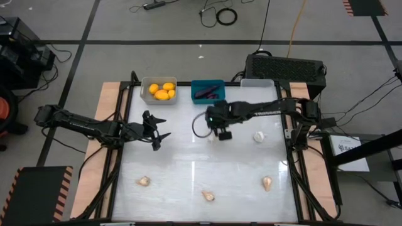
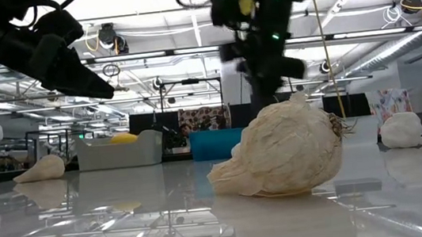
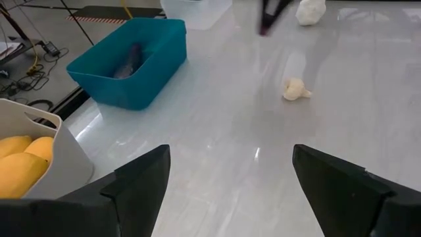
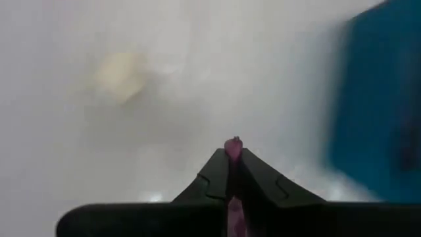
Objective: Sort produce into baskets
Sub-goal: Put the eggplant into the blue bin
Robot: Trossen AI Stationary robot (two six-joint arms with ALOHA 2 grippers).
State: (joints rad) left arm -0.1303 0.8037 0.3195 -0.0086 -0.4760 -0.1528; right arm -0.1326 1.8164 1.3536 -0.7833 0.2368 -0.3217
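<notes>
My right gripper hangs over the table's middle, just near of the teal basket, and is shut on a dark purple eggplant piece. The teal basket holds another purple piece. The light grey basket holds several yellow-orange fruits. The translucent white basket stands right of the teal one. Garlic bulbs lie on the table. My left gripper is open and empty, near of the grey basket. My right gripper pinches the eggplant piece between its two fingers; only the piece's purple tip shows past the fingertips. The fingers point down. The piece is lifted clear of the table and also shows in the left wrist view.
A fourth garlic bulb lies near the front right, and a small one lies close to my right gripper. A large black box stands behind the baskets. There is free table surface between the arms and the near bulbs.
</notes>
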